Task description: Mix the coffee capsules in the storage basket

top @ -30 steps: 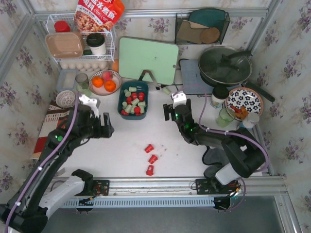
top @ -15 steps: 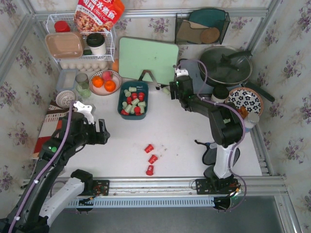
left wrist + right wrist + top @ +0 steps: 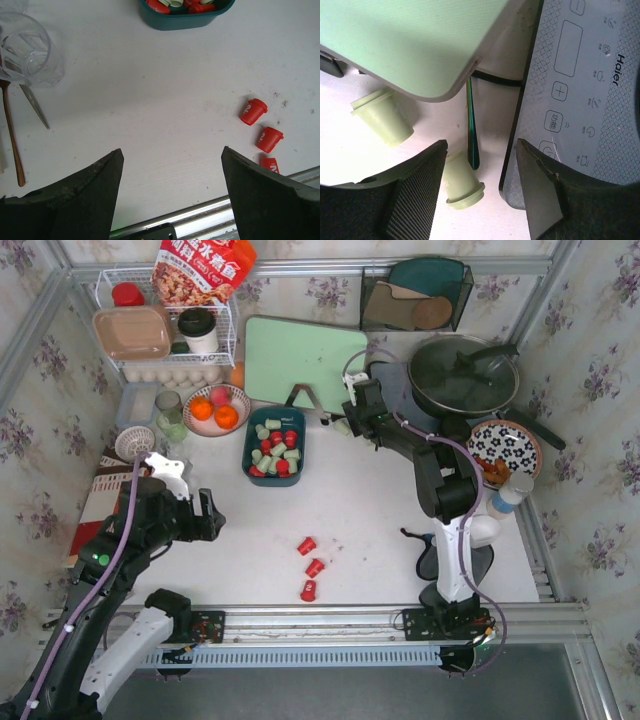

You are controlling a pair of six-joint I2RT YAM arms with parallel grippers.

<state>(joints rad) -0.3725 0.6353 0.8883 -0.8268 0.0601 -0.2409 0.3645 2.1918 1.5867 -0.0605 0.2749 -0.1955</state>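
The left gripper (image 3: 207, 514) hangs spread and empty over the table (image 3: 150, 90), between the basket's 7 and 8 o'clock. The basket (image 3: 247, 452) holds mixed capsules (image 3: 276, 446), red and pale green together — three red capsules (image 3: 309, 568) lie loose past its 5 o'clock. At its 2 o'clock the right gripper (image 3: 480, 147), jaws apart and holding nothing, hovers over two green capsules (image 3: 463, 183) by the board (image 3: 405, 40).

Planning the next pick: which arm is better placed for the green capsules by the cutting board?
Right. The right gripper hangs over both green capsules, fingers open; the left gripper is nearer the red capsules.
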